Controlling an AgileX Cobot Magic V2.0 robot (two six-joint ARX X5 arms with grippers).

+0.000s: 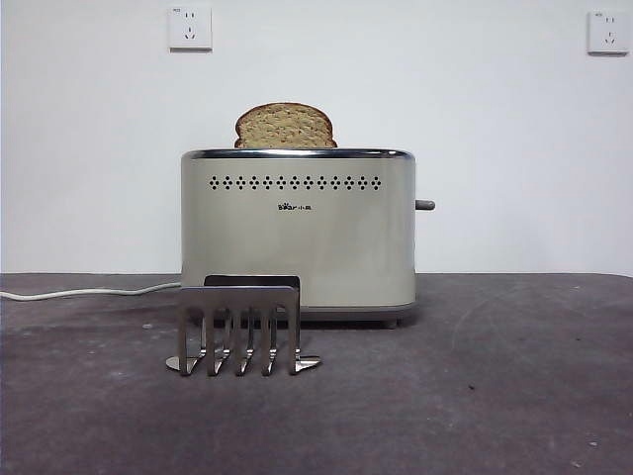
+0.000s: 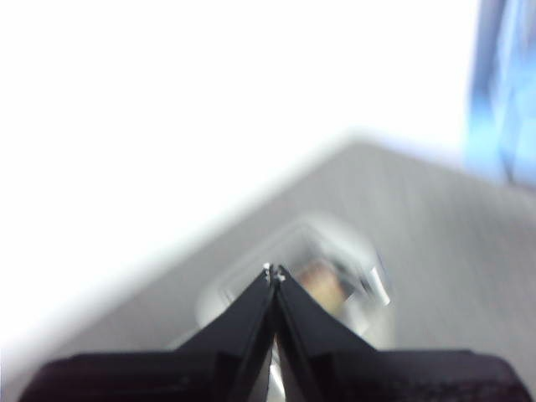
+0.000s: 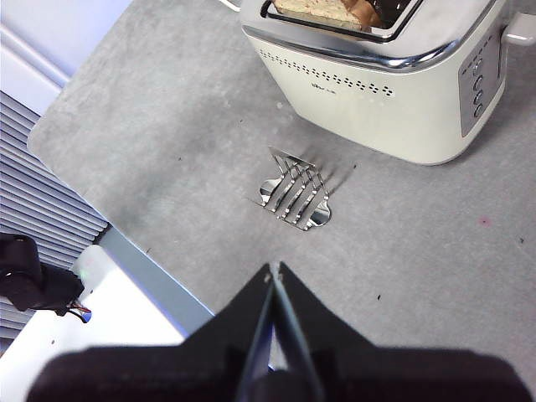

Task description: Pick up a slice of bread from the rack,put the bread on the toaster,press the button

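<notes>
The slice of bread (image 1: pixel 285 127) stands in the slot of the cream toaster (image 1: pixel 297 233), its domed top sticking out above the chrome rim. It also shows in the right wrist view (image 3: pixel 316 8) inside the toaster (image 3: pixel 394 92). The steel rack (image 1: pixel 241 332) stands empty in front of the toaster, and also shows in the right wrist view (image 3: pixel 296 193). The dark lever button (image 1: pixel 425 205) sticks out of the toaster's right end, high up. My left gripper (image 2: pixel 274 273) is shut and empty, high above the blurred toaster (image 2: pixel 335 280). My right gripper (image 3: pixel 274 271) is shut and empty, above the table in front of the rack.
A white power cord (image 1: pixel 89 292) runs left from the toaster across the dark grey table (image 1: pixel 495 396). Two wall sockets (image 1: pixel 190 28) sit on the white wall behind. The table's edge (image 3: pixel 109 230) and slatted blinds lie beyond it in the right wrist view.
</notes>
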